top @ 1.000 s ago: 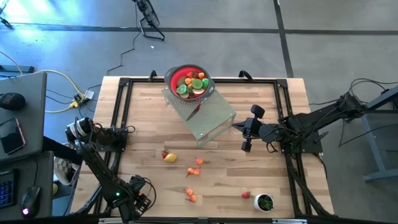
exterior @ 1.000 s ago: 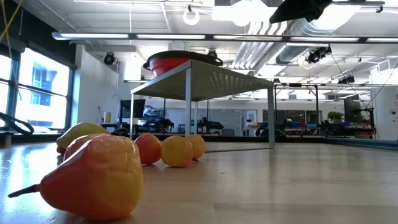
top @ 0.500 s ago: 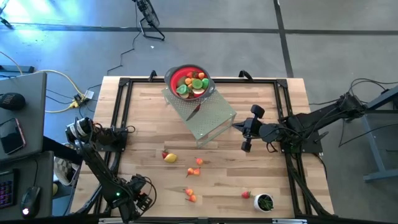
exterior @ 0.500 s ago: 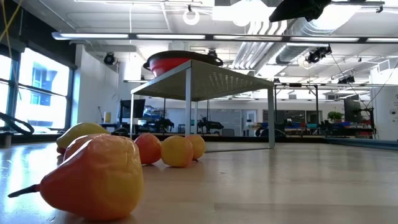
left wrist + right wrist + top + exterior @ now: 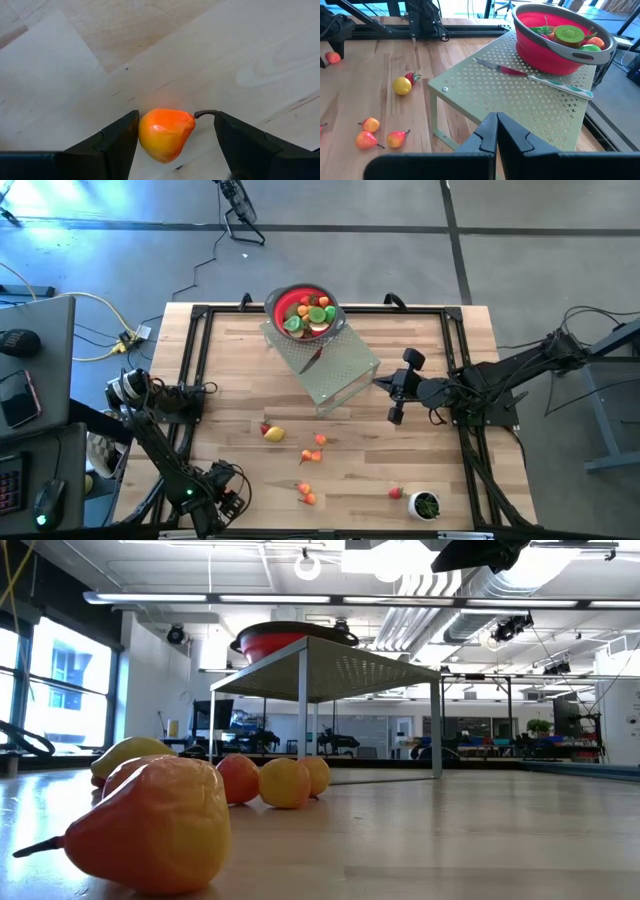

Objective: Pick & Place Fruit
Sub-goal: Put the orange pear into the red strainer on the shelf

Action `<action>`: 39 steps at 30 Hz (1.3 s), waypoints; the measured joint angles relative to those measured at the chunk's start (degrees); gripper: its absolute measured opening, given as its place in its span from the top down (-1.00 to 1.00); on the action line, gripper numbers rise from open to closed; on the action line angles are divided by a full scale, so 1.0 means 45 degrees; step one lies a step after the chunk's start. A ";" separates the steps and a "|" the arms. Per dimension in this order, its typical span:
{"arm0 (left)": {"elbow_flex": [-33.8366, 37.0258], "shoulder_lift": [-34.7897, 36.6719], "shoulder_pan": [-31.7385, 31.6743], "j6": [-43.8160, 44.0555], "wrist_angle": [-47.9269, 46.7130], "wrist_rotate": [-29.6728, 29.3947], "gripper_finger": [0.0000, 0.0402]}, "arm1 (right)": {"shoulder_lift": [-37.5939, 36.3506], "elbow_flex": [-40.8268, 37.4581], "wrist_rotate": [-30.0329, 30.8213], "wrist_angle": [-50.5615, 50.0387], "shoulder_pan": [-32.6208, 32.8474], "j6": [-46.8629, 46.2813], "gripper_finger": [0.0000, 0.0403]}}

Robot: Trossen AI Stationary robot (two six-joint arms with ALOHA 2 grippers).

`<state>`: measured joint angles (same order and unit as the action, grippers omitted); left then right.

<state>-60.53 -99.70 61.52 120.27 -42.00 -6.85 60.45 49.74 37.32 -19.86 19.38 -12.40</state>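
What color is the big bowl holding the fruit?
Red, with a grey rim. The bowl shows best in the right wrist view.

Raised perforated stand [image 5: 325, 363] blocks centre; bare table [image 5: 440, 450] right.

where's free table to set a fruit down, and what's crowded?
Free: bare wood along the table's left side, between the frame rail and the rack; also the strip between rack and cup, below the right gripper. Crowded: the loose fruit at front centre, the full bowl, and the knife on the rack.
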 joint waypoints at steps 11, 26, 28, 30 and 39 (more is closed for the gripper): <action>0.0000 0.0000 0.0000 0.0000 -0.0019 -0.0005 -0.24 | 0.0000 0.0000 0.0005 0.0000 -0.0001 0.0000 0.99; 0.0000 0.0000 0.0000 0.0000 -0.0015 0.0000 0.19 | 0.0000 0.0000 0.0001 0.0000 -0.0005 0.0029 0.99; 0.0000 0.0000 0.0000 -0.0001 -0.0015 0.0000 0.23 | 0.0000 0.0000 0.0004 0.0000 -0.0005 0.0131 0.99; -0.0004 0.0000 0.0000 0.0000 -0.0015 0.0020 0.26 | 0.0000 0.0000 0.0005 0.0000 -0.0003 0.0146 0.99; -0.0010 0.0000 0.0000 -0.0008 -0.0015 0.0063 0.32 | 0.0000 0.0000 0.0005 0.0000 -0.0005 0.0154 0.99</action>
<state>-60.58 -99.70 61.52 120.23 -42.06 -6.57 60.45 49.74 37.34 -19.86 19.35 -11.71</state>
